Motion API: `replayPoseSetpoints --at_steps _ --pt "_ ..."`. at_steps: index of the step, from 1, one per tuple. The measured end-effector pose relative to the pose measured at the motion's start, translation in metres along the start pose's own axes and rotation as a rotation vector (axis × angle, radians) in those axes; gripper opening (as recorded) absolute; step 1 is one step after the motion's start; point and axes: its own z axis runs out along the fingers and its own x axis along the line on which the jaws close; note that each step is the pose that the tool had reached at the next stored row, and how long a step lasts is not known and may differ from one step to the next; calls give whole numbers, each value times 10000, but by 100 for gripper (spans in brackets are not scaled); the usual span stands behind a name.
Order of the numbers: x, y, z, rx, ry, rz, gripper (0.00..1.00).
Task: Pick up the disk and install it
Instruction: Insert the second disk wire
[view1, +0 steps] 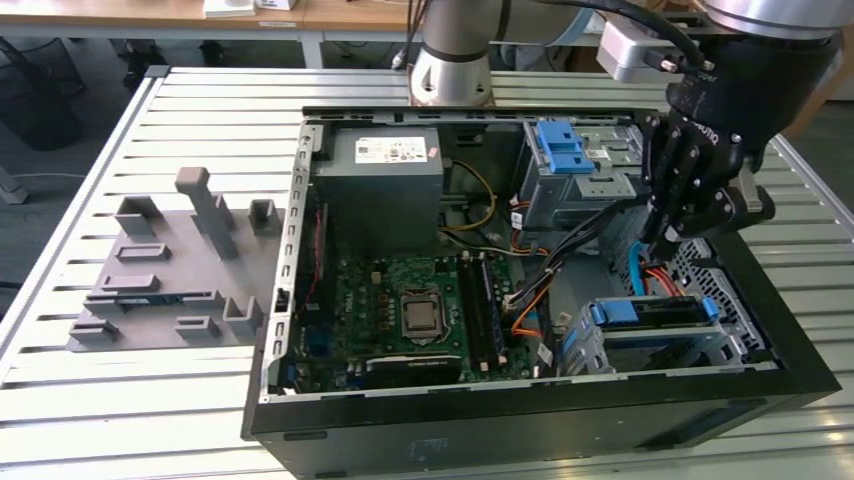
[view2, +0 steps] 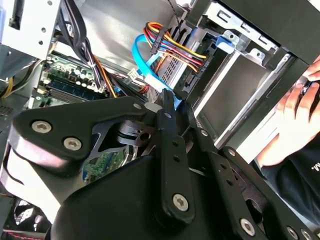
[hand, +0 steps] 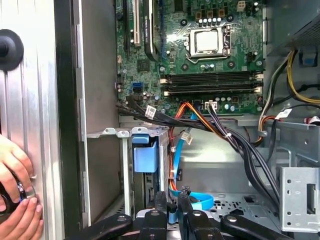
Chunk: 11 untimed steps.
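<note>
Open computer case (view1: 534, 420) lies on its side on a slatted metal table (view1: 160, 400); motherboard (view1: 414, 310) faces up, grey power supply box (view1: 380, 175) sits at the far end of the case in the exterior view; a grey plastic fixture (view1: 167, 265) with upright pegs stands on the table at the exterior view's left, well apart from the case. The gripper (view1: 667, 235) hangs inside the case at the exterior view's right, between the blue-latched drive cage (view1: 581, 165) and the nearer bay; its black fingers (hand: 160, 210) point down and, in the first wrist view, stand close together with a thin blue piece showing between the tips (whether they actually pinch it, or are simply shut above it, I cannot tell). The disk (view1: 654, 315), in its blue carrier, sits in the nearer bay of the case, just below the gripper in the exterior view; it looks seated in the metal bay, blue frame edge uppermost. A light-blue data cable (view2: 145, 65) and a bundle of red, yellow and orange wires (view2: 175, 47) run beside the bay in the second wrist view; a person's hand (hand: 15, 200) rests against the outer wall of the case in the first wrist view, and shows also in the second wrist view.
</note>
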Motion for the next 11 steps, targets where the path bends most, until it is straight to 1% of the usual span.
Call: replayPoseSetpoints --at_steps 2,3,4,5,6,7,8,9,10,11 --pt "-4 0 22 2 55 -1 24" --pt "-5 1 29 2 59 0 22" --pt "-6 0 36 2 58 0 16" --pt "-7 0 41 2 52 0 16" --pt "-7 0 45 1 13 1 16" --pt "-8 0 50 -3 -99 4 16" --pt "-9 0 54 -9 -252 8 16" --pt "-10 0 56 -16 -429 14 16" --pt "-10 0 58 -24 -625 20 16" --pt "-10 0 61 -31 -790 25 16"
